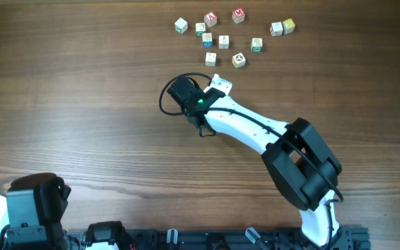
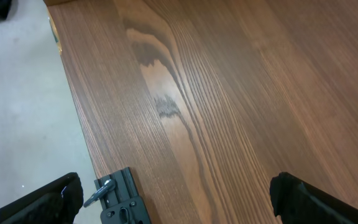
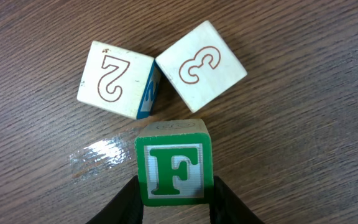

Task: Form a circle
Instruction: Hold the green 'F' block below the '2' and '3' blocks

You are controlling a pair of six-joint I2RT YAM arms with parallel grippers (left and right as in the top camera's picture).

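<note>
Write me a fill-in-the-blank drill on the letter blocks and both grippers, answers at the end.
1. The right gripper is shut on a green cube bearing the letter ____.
2. The pale cube beside the 2 cube shows the numeral ____.
3. The left gripper holds nothing over the wooden table; its jaws stand ____.
Answers: F; 3; open.

Wooden table (image 1: 82, 104), scattered letter cubes (image 1: 238, 14), pale floor (image 2: 17, 93)
</note>
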